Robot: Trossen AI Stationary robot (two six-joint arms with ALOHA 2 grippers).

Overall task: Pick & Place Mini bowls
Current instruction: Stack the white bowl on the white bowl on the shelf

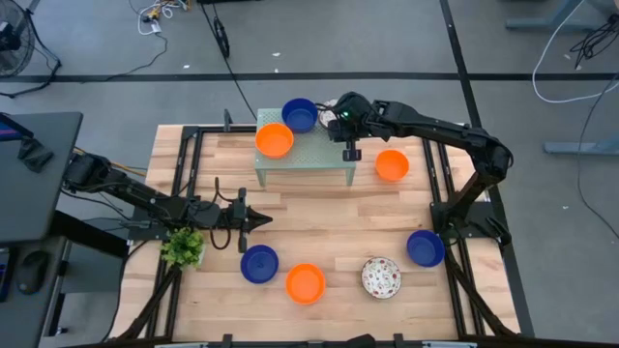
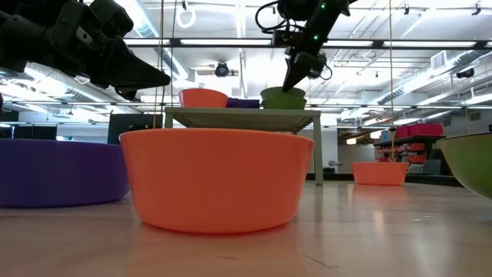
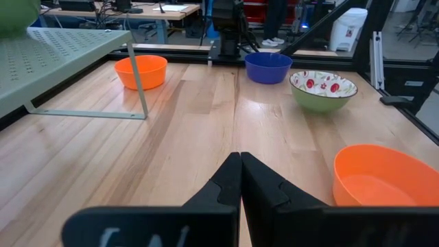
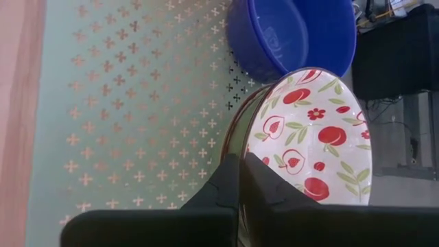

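My right claw (image 4: 239, 180) is clenched on the rim of the round white bowl with red flowers (image 4: 312, 140), setting it on the mint-green metal stand (image 4: 130, 116) at twelve o'clock; next I should let go.

A robotics lab or workshop: a wooden table (image 1: 319, 217) on a grey floor (image 1: 387, 39) with taped lines and loose cables (image 1: 571, 48), open ceiling strip lights (image 2: 231, 42), and cluttered workbenches (image 3: 137, 10) beyond.
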